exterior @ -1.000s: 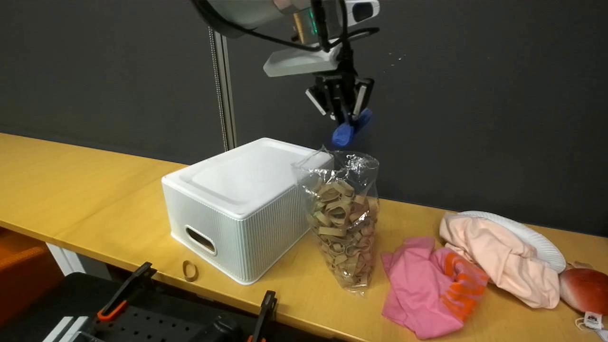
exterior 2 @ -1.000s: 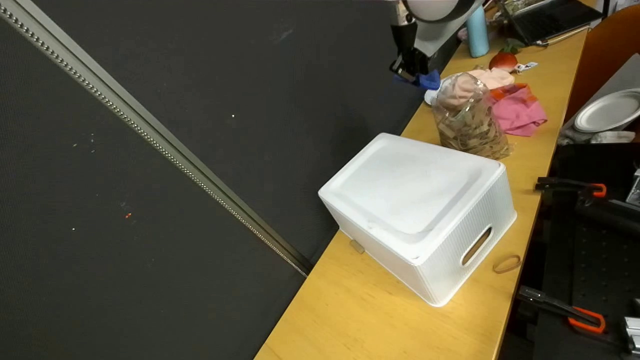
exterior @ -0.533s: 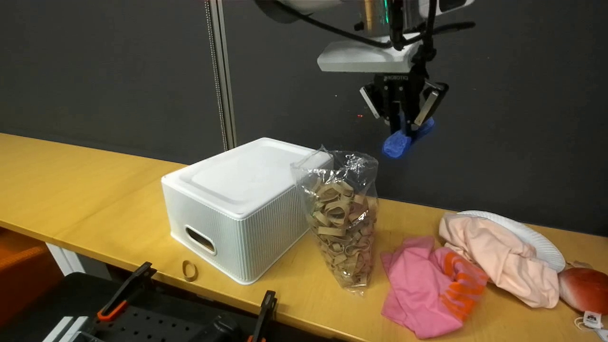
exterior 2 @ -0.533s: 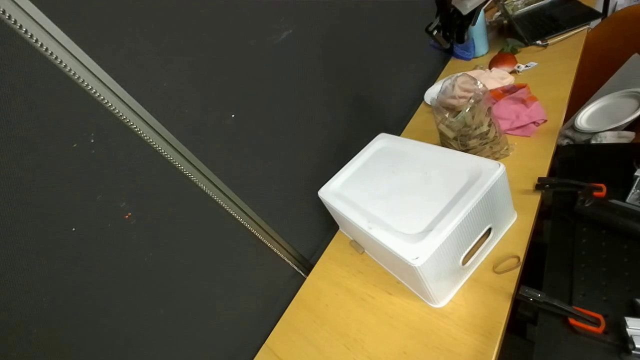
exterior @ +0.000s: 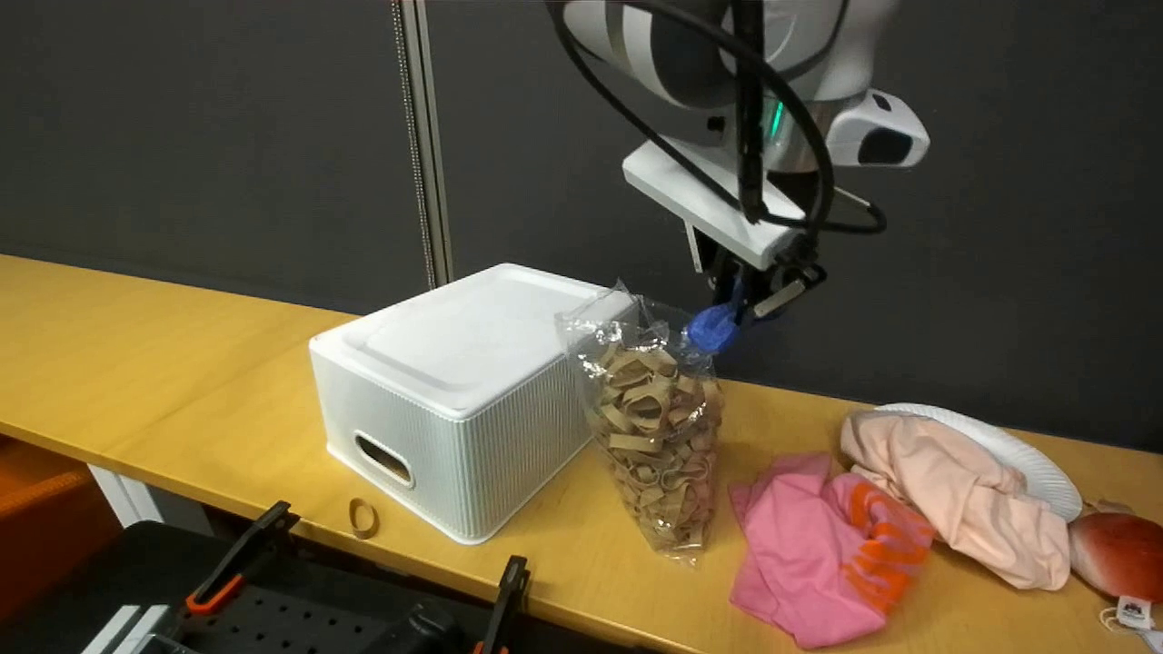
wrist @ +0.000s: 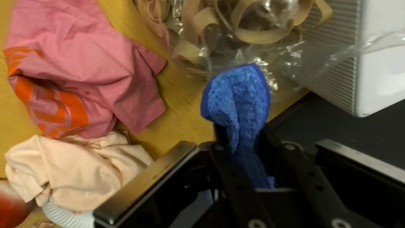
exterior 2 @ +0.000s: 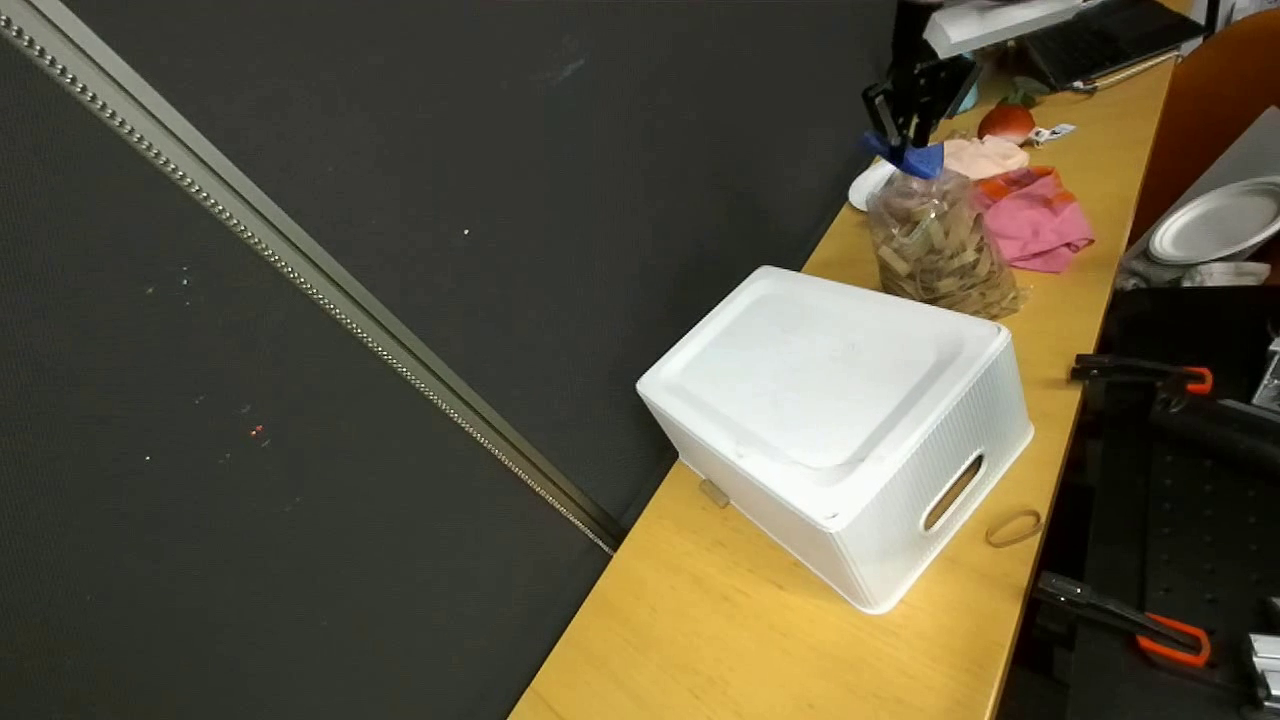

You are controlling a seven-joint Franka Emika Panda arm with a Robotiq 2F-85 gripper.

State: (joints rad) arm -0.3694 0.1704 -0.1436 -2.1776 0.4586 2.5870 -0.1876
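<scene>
Worktop [exterior: 200, 372] bore, as an exterior view showed, a white box [exterior: 472, 381] at nine o'clock from a clear bag of tan bands [exterior: 654, 436]. At the bag's one o'clock hung the claw [wrist: 243, 134], its jaws clamped nearly together on a bunched blue cloth [wrist: 237, 95] near the bag's mouth, touching or not I couldn't tell. That cloth looked light, soft and hardly slippery, best pinched at its middle.

The table [exterior: 209, 354] carries 1 white box [exterior: 454, 350], a bag [exterior: 650, 450], a pink cloth [exterior: 809, 549] and a rubber band [exterior: 353, 519] (near the edge).
</scene>
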